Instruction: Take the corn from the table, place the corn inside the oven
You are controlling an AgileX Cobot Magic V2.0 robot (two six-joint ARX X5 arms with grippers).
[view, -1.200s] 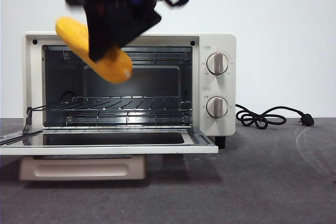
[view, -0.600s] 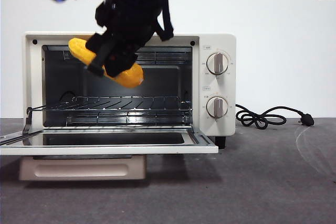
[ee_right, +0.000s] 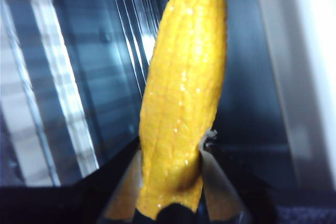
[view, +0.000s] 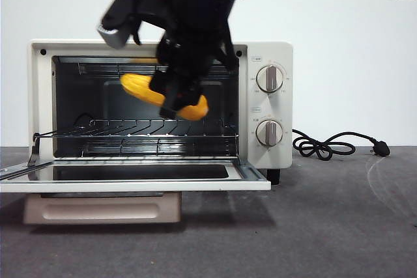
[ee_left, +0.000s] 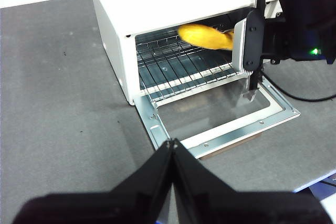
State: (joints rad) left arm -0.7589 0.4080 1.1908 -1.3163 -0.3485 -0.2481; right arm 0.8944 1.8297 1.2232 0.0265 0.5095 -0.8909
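Sitting on the table with its door dropped flat, the oven is open toward the camera so an arm can reach straight into the cavity; its cord trails off on the knob side, clear of the work. Wire rack sits at mid height inside, the obvious landing spot, nothing on it yet.

Right arm comes in from above, dark and bulky, and fills the upper part of the opening in the front view. Right gripper is clamped on the corn, gripping it around the middle so the cob sticks out on both sides of the jaws, leading into the cavity. Corn is tilted, one end higher, hanging inside the mouth of the oven above the rack and not touching it. Right wrist view shows the cob pinched between both jaws with rack bars behind it; exact gap to the rack is hard to judge from the blur.

Left gripper waits back over the table in front of the oven, jaws pressed together with nothing between them, out of the way of the door

Judgement: placing step, mostly done; lower onto rack, then release
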